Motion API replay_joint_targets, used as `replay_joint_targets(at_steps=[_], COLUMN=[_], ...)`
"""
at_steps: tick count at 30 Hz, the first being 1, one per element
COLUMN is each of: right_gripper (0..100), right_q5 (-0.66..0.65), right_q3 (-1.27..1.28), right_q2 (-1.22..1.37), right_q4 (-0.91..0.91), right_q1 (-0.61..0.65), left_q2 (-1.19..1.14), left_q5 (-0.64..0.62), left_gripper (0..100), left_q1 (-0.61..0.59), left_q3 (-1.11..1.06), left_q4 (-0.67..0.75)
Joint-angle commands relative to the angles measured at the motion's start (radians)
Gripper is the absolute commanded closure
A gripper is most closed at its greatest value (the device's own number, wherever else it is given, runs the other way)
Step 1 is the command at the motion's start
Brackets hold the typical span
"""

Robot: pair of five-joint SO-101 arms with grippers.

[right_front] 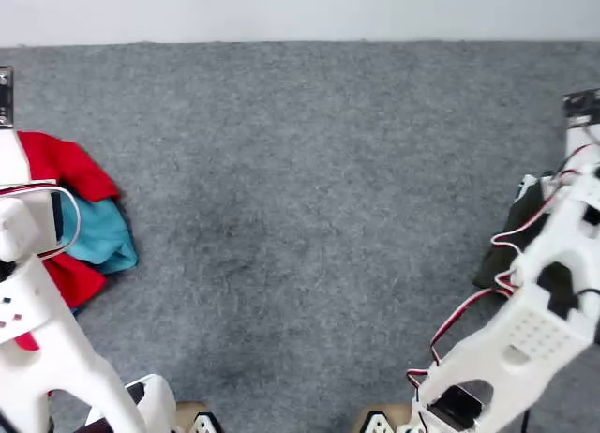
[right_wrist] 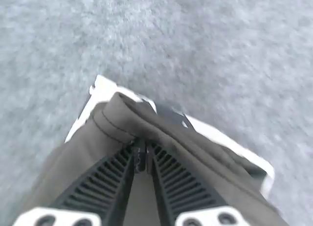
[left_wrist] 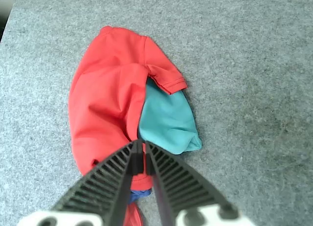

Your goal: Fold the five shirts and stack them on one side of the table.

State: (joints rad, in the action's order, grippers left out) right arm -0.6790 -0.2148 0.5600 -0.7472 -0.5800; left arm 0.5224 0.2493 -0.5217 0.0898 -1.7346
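While both arms sit at opposite sides, I log the grey felt table (right_front: 309, 217) first. A crumpled red shirt (left_wrist: 107, 99) lies at its left edge, overlapping a teal shirt (left_wrist: 168, 121). At the right edge, a dark olive shirt (right_wrist: 98, 138) lies on a white shirt (right_wrist: 220, 135). The left gripper (left_wrist: 143, 148) has its fingers closed together over the red shirt's edge. The right gripper (right_wrist: 142, 155) is pinched on a fold of the dark olive shirt.

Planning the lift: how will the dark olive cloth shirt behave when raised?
Likely floppy: the dark olive cloth shirt bunches in soft folds at the right claw. Probably light, being thin fabric. It may drag the white cloth under it.
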Motion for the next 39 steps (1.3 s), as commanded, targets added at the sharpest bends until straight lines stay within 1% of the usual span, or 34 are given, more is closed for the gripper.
replay_joint_targets(at_steps=[1,6,10,16,18,20,22,24,27,30,34,39], right_gripper=[99.0,99.0,99.0,99.0,99.0,99.0,99.0,99.0,99.0,99.0,99.0,99.0], right_q5=[0.011,0.012,0.014,0.020,0.072,0.167,0.261,0.310,0.316,0.318,0.318,0.311], right_q3=[-0.049,-0.058,-0.060,-0.060,-0.057,-0.051,-0.052,-0.054,-0.054,-0.048,0.011,0.101], right_q2=[0.019,-0.061,-0.185,-0.389,-0.437,-0.458,-0.466,-0.467,-0.464,-0.460,-0.489,-0.541], right_q4=[0.059,-0.067,-0.176,-0.418,-0.483,-0.558,-0.650,-0.765,-0.938,-1.050,-1.049,-1.049], right_q1=[0.056,0.140,0.136,0.131,0.143,0.151,0.168,0.186,0.225,0.234,0.170,0.102], left_q2=[0.023,0.023,0.023,0.023,0.023,0.023,0.017,0.014,0.012,0.012,0.012,0.012], left_q5=[0.002,0.002,0.002,0.002,0.005,0.005,0.006,0.009,0.087,0.175,0.218,0.365], left_gripper=[98,98,98,98,98,98,98,98,96,88,79,78], left_q1=[0.002,0.002,0.003,0.003,0.003,0.003,0.003,0.000,-0.002,-0.009,-0.077,-0.104], left_q3=[0.001,0.001,0.001,0.001,0.001,0.001,0.001,-0.001,-0.059,-0.194,-0.363,-0.524], left_q4=[-0.017,-0.017,-0.017,-0.017,-0.017,-0.017,-0.017,-0.018,-0.018,-0.014,0.083,0.163])
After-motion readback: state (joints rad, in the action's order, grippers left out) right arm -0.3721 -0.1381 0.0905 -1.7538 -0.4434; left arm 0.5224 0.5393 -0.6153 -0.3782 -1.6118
